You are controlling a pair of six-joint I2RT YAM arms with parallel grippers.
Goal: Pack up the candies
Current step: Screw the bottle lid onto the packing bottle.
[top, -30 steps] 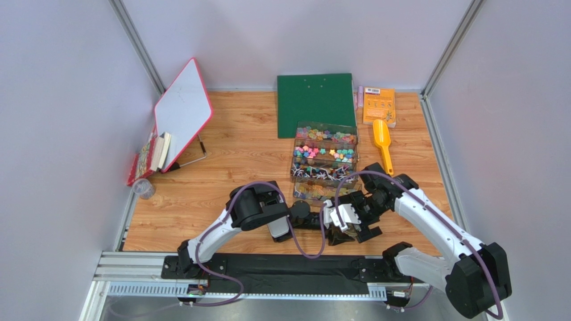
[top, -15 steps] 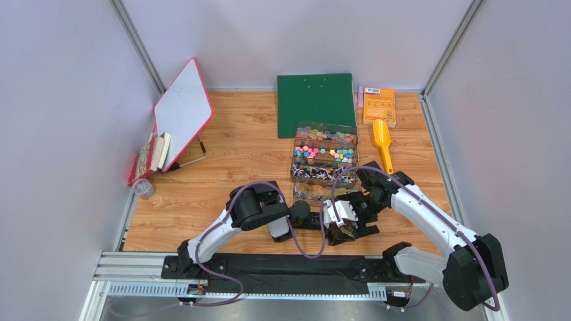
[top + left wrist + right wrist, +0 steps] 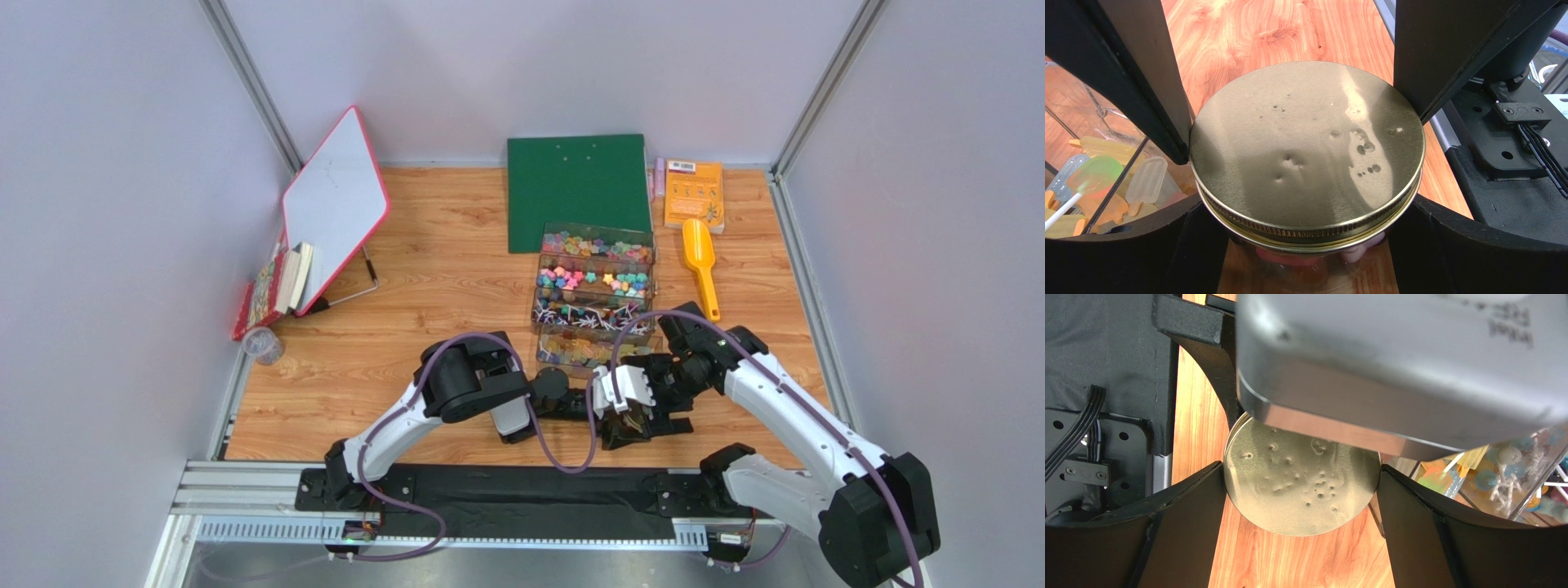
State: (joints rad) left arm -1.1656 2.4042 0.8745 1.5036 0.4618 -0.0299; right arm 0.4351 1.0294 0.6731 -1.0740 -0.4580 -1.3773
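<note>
Task thing: the candies [image 3: 595, 277], tiny bright pink, yellow, green, blue and orange sweets, lie in the clear plastic compartment box [image 3: 597, 228] at mid-table. Its sections look well filled.
Container: a clear glass jar [image 3: 1315, 269] stands on the wooden tabletop [image 3: 429, 282] near its front edge, just in front of the box. It is capped by a round gold-coloured metal lid [image 3: 1306, 153], dimpled and sitting flat.
Jar contents: something pink [image 3: 1284, 256] shows through the glass under the lid; how full the jar is cannot be told.
Left gripper [image 3: 1303, 92]: clamped on the jar, with a finger against each side of the glass below the lid.
Right gripper [image 3: 628, 414]: its fingers flank the same lid [image 3: 1303, 481]. A silver-grey housing hides part of it, so whether it grips cannot be told.
Tool: the yellow plastic scoop [image 3: 700, 262] lies beside the box, apart from both grippers.
Progress: probably a lid step, though opening or sealing is unclear. With the box this full, most of the packing seems left.
</note>
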